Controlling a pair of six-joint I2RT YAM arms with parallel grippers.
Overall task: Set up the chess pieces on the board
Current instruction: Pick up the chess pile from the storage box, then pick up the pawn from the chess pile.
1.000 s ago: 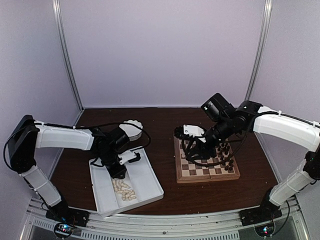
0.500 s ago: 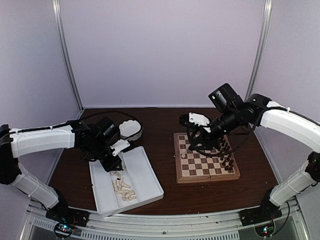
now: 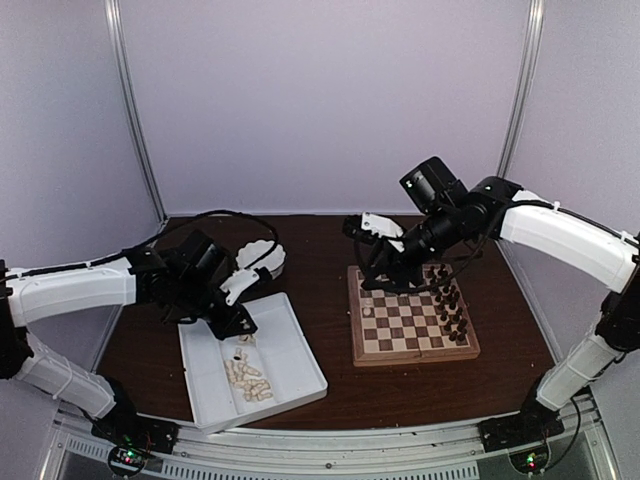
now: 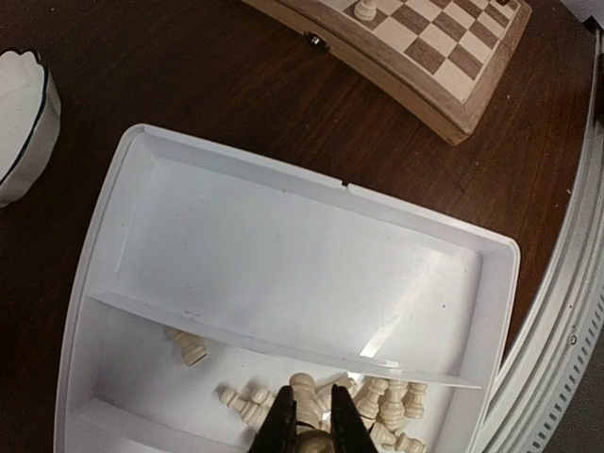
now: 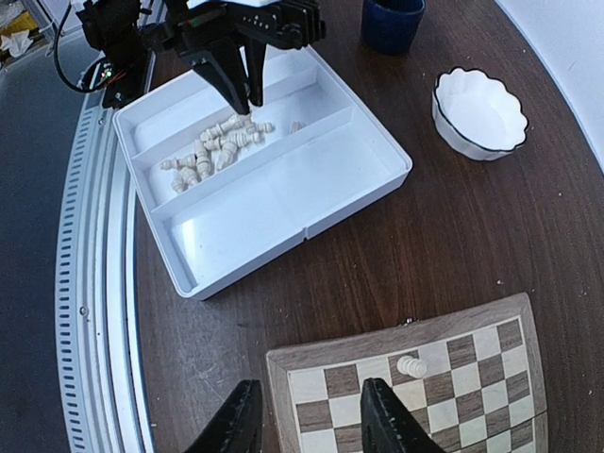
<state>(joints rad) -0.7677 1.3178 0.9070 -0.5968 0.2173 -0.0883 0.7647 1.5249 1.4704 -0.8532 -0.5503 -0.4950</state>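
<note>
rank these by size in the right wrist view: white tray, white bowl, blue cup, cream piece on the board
1. white tray
2. white bowl
3. blue cup, cut off by the top edge, so unsure against the bowl
4. cream piece

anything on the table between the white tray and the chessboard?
Nothing: bare brown tabletop between tray and board, clearest in the top view.

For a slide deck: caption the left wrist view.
Left gripper shut above cream chess pieces in the white tray; board beyond.
</note>
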